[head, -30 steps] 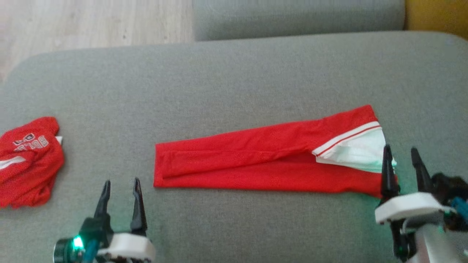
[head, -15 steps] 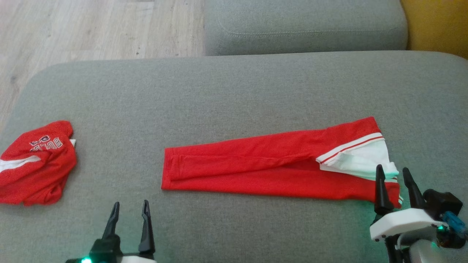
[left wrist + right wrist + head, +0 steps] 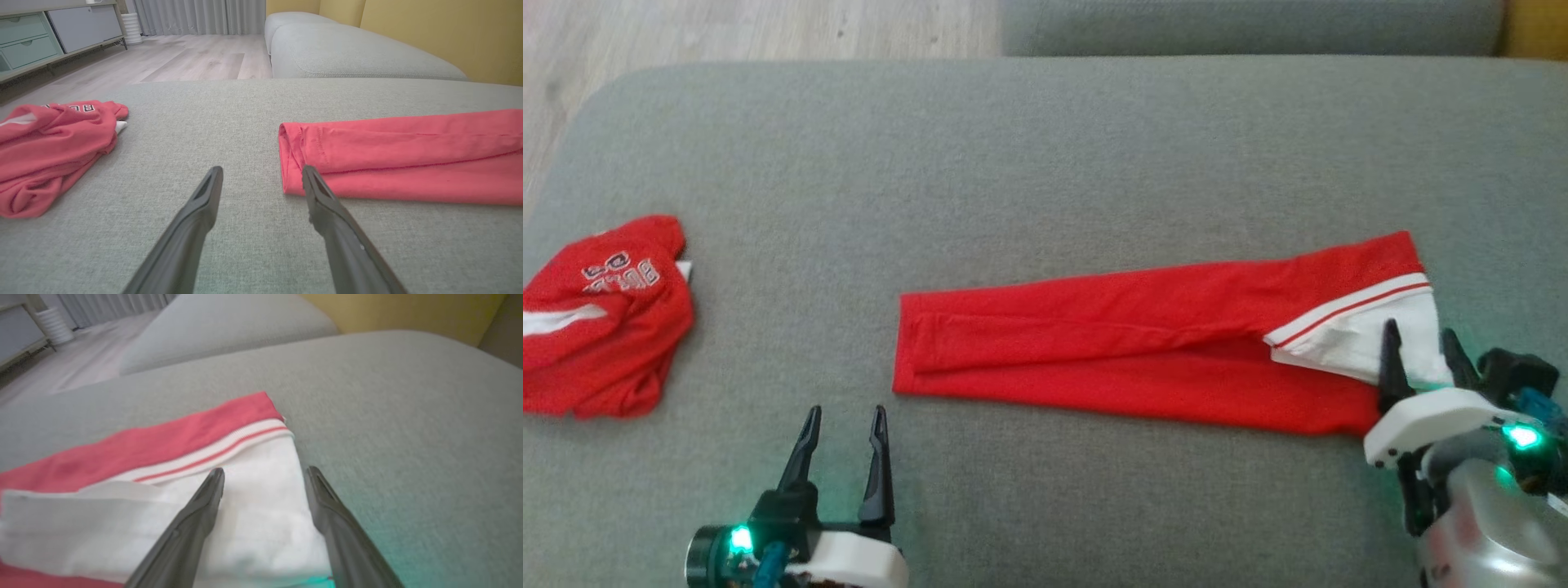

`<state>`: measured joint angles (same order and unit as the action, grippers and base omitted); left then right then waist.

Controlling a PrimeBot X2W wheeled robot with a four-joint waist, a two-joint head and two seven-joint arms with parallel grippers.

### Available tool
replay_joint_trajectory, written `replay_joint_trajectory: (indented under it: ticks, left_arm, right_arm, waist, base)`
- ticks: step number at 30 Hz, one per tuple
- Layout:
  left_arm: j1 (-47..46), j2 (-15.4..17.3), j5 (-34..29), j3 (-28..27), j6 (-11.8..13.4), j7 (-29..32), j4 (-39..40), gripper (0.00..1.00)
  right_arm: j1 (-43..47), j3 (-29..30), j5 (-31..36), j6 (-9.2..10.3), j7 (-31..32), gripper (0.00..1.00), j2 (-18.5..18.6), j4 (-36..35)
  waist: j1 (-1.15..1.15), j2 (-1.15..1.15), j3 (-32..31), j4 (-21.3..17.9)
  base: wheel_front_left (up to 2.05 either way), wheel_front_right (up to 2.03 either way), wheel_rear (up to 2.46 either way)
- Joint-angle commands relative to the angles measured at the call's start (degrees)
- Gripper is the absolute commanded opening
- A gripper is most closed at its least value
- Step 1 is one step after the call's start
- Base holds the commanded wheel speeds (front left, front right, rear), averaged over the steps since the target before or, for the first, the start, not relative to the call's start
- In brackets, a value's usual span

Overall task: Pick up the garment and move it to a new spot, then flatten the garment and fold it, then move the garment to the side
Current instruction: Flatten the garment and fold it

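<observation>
Both spread wide at the long-folded red garment's (image 3: 1111, 351) ends near the cushion's (image 3: 1045, 163) front edge, left gripper (image 3: 845, 411) off the hem, right gripper (image 3: 1419, 328) over the white-trimmed end, apparently poised for folding.

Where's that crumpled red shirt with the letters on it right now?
In the head view the crumpled red shirt lies at the far left edge of the grey cushion, apart from the long folded red garment and left of the left gripper.

On grey cushion (image 3: 1045, 163): folded garment (image 3: 1094, 351), crumpled shirt (image 3: 596, 327)
</observation>
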<state>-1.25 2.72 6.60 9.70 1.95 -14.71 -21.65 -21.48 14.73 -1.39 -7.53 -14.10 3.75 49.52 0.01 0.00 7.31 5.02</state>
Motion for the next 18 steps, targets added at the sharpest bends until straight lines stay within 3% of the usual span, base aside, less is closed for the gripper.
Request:
replay_joint_trajectory:
  ticks: [1, 8, 13, 14, 15, 16, 17, 18]
  left_arm:
    - [-1.9, 0.2, 0.6, -1.3, -0.1, -0.3, 1.2, 1.00]
    - [-2.4, 0.2, 1.0, -1.2, 0.1, -0.3, 0.6, 1.00]
    - [-2.4, 0.2, 1.0, -1.4, 0.1, -0.3, 0.5, 1.00]
    - [-2.5, 0.2, 0.9, -1.4, 0.0, -0.3, 0.4, 1.00]
    - [-2.6, 0.2, 0.9, -1.4, 0.0, -0.3, 0.4, 1.00]
    - [-2.7, 0.2, 0.9, -1.3, -0.1, -0.3, 0.4, 1.00]
    - [-2.7, 0.2, 0.9, -1.2, -0.1, -0.3, 0.4, 1.00]
    - [-2.8, 0.2, 0.9, -1.2, -0.1, -0.3, 0.3, 1.00]
  right_arm:
    - [-1.3, -0.4, 0.3, 0.04, -0.3, 1.00, 0.7, 0.0]
    - [-2.7, 1.2, -1.6, 0.04, -0.5, 1.00, -0.1, 9.2]
    - [-2.7, -6.4, -8.6, 0.04, -0.7, 1.00, -0.8, 12.1]
    - [-2.6, -8.2, -10.0, 0.04, -0.7, 0.77, -0.8, 12.2]
    - [-2.4, -10.1, -11.7, 0.04, -0.7, 0.45, -0.8, 12.3]
    - [-2.3, -11.6, -13.3, 0.04, -0.7, 0.06, -0.8, 12.3]
    - [-2.1, -12.7, -14.4, 0.04, -0.7, 0.00, -0.8, 12.2]
    - [-2.0, -13.8, -15.3, 0.04, -0.7, 0.00, -0.8, 12.2]
  waist:
    - [-0.01, 0.00, 0.9, 0.8]
    - [-0.01, 0.00, 1.6, 1.5]
    - [-0.01, 0.00, 1.7, 1.2]
    - [-0.01, 0.00, 1.7, 1.1]
    - [-0.01, 0.00, 1.7, 1.0]
    - [-0.01, 0.00, 1.6, 0.9]
    - [-0.01, 0.00, 1.6, 0.8]
    - [-0.01, 0.00, 1.6, 0.7]
  base:
    - [0.00, 0.00, 0.00]
    - [0.00, 0.00, 0.00]
    - [0.00, 0.00, 0.00]
    - [0.00, 0.00, 0.00]
    - [0.00, 0.00, 0.00]
    - [0.00, 0.00, 0.00]
    - [0.00, 0.00, 0.00]
    - [0.00, 0.00, 0.00]
